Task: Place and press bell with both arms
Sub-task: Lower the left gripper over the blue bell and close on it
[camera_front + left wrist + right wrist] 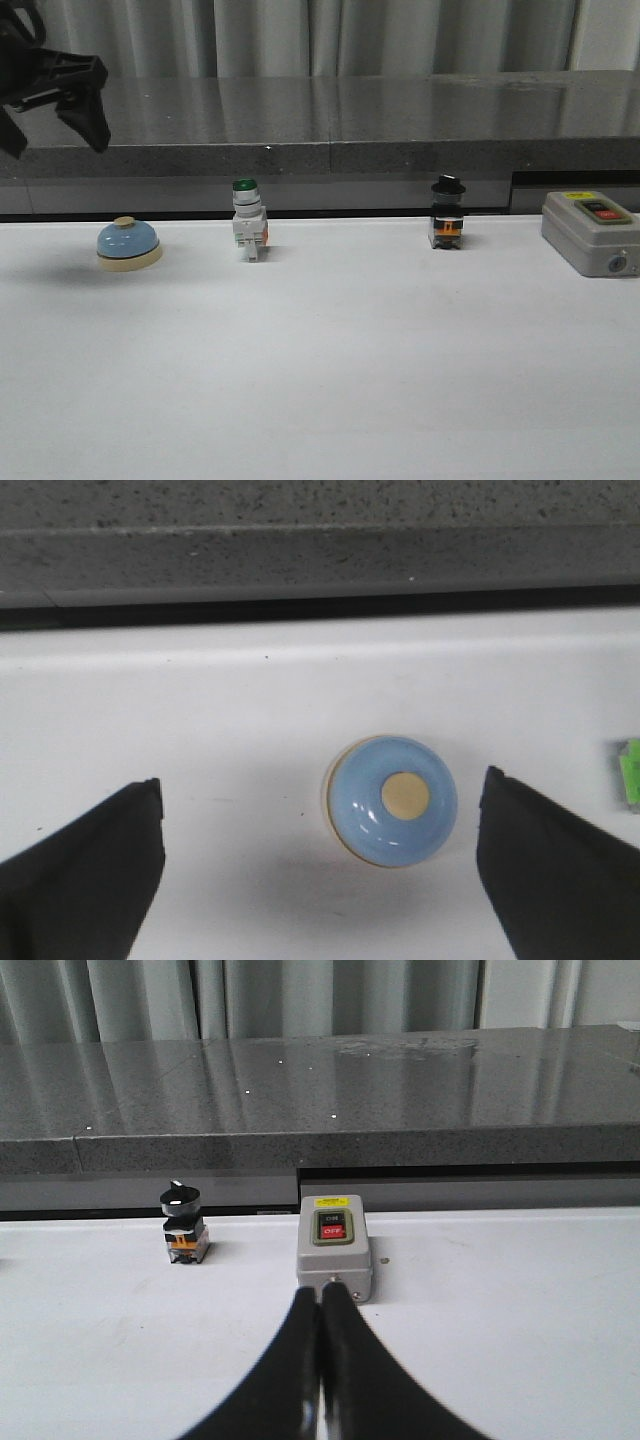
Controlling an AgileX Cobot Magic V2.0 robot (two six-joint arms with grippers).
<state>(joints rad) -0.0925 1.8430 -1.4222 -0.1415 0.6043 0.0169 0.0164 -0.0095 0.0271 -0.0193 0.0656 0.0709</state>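
Note:
The light-blue bell [129,244] with a cream base and button stands on the white table at the far left. My left gripper [55,105] hangs open high above it, a little to its left. In the left wrist view the bell [392,800] lies between the two wide-apart black fingers [85,870], nearer the other finger, and nothing touches it. My right gripper [320,1295] is shut and empty, high over the table, its tips pointing at the grey two-button box [334,1248]. The right arm does not show in the front view.
A green-capped white push-button switch [248,222] stands right of the bell. A black-knob switch [447,214] stands further right, also in the right wrist view [183,1222]. The grey box [592,231] sits at the right edge. A dark stone ledge [330,125] runs behind the table.

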